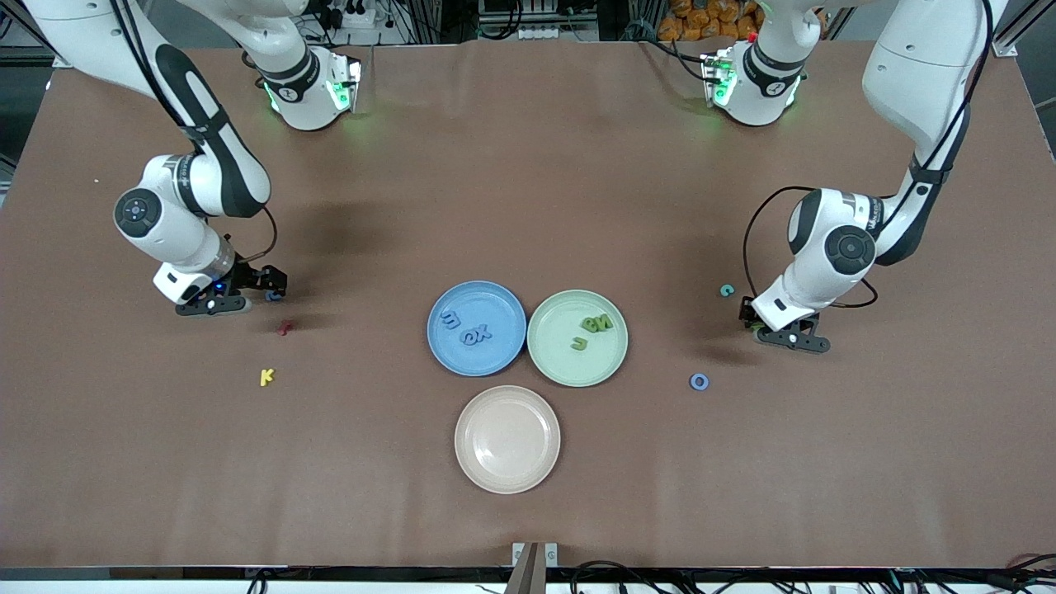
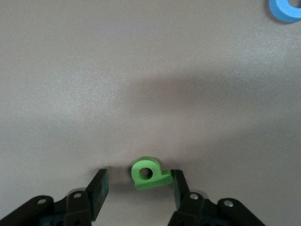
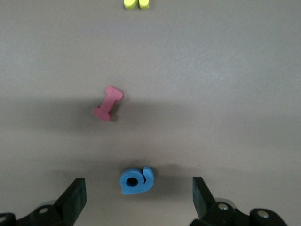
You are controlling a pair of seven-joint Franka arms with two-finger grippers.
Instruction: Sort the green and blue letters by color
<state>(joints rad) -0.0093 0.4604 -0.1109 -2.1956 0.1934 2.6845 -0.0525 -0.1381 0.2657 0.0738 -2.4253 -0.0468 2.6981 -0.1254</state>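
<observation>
My left gripper (image 2: 139,176) is open and low at the table, with a green letter (image 2: 150,173) between its fingers, touching one finger and apart from the other. In the front view this gripper (image 1: 749,318) is toward the left arm's end of the table. My right gripper (image 3: 137,186) is wide open and low, with a blue letter (image 3: 136,180) lying between its fingers, touching neither. It shows in the front view (image 1: 268,290) toward the right arm's end. The blue plate (image 1: 495,297) holds blue letters (image 1: 476,334). The green plate (image 1: 561,309) holds green letters (image 1: 601,323).
An empty off-white plate (image 1: 507,441) lies nearer the camera than the other two plates. A blue O (image 1: 699,381) and a teal C (image 1: 726,289) lie near the left gripper. A red letter (image 1: 285,327) and a yellow K (image 1: 266,377) lie near the right gripper.
</observation>
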